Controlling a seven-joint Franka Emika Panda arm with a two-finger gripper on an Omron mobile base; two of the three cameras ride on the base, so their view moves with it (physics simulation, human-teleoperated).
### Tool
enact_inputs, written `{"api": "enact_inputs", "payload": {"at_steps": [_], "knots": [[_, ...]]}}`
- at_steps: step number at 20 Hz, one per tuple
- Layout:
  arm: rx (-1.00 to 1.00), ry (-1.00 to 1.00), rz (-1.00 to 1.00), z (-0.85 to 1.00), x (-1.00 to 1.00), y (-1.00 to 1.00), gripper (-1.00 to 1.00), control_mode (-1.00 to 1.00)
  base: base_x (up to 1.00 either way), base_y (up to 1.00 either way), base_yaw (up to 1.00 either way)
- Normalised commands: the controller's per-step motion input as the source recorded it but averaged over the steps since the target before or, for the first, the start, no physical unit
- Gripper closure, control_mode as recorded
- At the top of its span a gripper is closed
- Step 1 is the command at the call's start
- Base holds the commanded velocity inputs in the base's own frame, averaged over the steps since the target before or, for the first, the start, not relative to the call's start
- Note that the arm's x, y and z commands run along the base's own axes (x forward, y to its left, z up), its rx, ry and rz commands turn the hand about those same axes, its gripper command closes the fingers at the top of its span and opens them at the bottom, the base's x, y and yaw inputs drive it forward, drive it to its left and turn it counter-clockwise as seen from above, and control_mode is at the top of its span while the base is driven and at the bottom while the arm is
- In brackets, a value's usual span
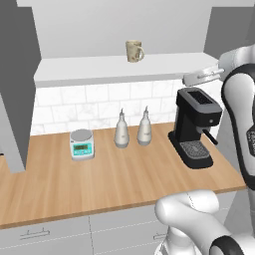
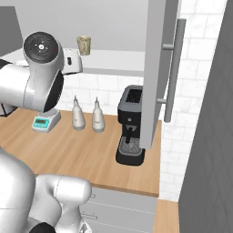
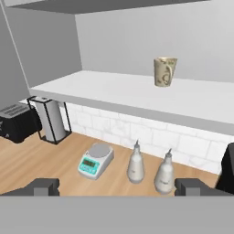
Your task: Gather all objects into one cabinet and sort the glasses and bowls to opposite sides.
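My gripper point(image 3: 116, 186) hangs with fingers spread wide, empty. The cream mug point(image 3: 164, 71) stands upright near the back of the cabinet shelf point(image 3: 114, 93), ahead and above my fingertips.

A kitchen: wooden countertop point(image 1: 109, 174), coffee machine point(image 1: 195, 127), toaster point(image 3: 16, 121), tiled backsplash point(image 1: 99, 104).

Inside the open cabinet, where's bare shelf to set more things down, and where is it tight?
The shelf holds just the mug, near the back wall. Bare floor runs on both sides of it and along the front edge. Below, the counter is crowded along the backsplash: scale, two bottles, coffee machine.
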Motion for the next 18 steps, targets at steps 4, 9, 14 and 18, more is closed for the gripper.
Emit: {"api": "enact_inputs", "payload": {"at_steps": [4, 9, 14, 18], "knots": [[0.0, -0.18, 0.0, 0.0, 0.58, -0.06, -1.0, -1.0, 0.0, 0.0, 0.0], [0.0, -0.08, 0.0, 0.0, 0.48, -0.02, -1.0, -1.0, 0.0, 0.0, 0.0], [0.0, 0.0, 0.0, 0.0, 0.52, 0.0, -1.0, -1.0, 0.0, 0.0, 0.0], [0.0, 0.01, 0.0, 0.0, 0.45, 0.0, -1.0, -1.0, 0.0, 0.0, 0.0]]}}
